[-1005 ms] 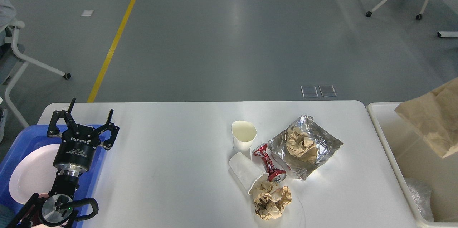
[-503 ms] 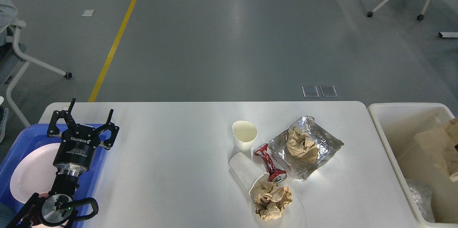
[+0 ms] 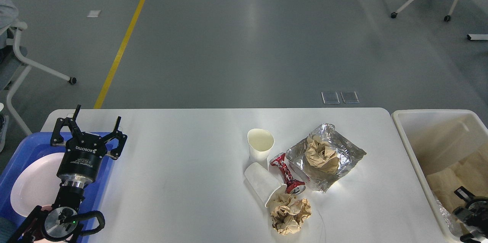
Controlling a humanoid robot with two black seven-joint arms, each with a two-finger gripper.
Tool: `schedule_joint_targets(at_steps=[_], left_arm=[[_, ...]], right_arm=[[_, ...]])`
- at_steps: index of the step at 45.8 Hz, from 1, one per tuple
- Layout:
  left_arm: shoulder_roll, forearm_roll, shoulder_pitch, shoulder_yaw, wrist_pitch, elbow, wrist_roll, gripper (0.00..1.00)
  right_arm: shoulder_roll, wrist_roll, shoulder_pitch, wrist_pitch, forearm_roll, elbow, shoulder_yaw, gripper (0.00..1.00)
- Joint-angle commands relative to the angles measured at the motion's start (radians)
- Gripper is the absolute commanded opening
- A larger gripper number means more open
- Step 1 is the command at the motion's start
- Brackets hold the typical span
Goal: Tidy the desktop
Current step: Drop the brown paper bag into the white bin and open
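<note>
Single head view, looking forward-down over desktop (image 3: 190, 151); right edge cropped.

The desktop (image 3: 183, 166) lies open left of centre; the litter cluster (image 3: 293, 174) crowds its right-centre part.

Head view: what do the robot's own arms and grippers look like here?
The left gripper is black, with a round barrel body marked ROBOTIQ in white, a silver ring at the wrist, and two linked black fingers. Below it sit a grey disc with a small green light and a looping black cable. Only a black, linked part of the right gripper shows.
</note>
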Motion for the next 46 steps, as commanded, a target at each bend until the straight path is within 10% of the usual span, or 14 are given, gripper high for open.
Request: schedule_joint_targets(at_steps=[1, 12, 17, 18, 46], left_arm=[[0.000, 0.000, 0.000, 0.000, -0.001, 0.000, 0.000, 0.96], [0.000, 0.000, 0.000, 0.000, -0.001, 0.000, 0.000, 0.96], [0.000, 0.000, 0.000, 0.001, 0.000, 0.000, 0.000, 0.96], [0.000, 0.000, 0.000, 0.000, 0.000, 0.000, 0.000, 0.96], [0.000, 0.000, 0.000, 0.000, 0.000, 0.000, 0.000, 0.96]], right_arm=[[0.000, 0.000, -0.001, 0.003, -0.002, 0.001, 0.002, 0.00], [0.008, 0.001, -0.001, -0.009, 0.000, 0.001, 0.005, 0.04], [0.003, 0.003, 0.004, -0.058, 0.000, 0.000, 0.002, 0.94], [0.003, 0.003, 0.004, -0.068, 0.000, 0.001, 0.003, 1.00], [-0.012, 0.004, 0.031, -0.051, -0.018, 0.041, 0.000, 1.00]])
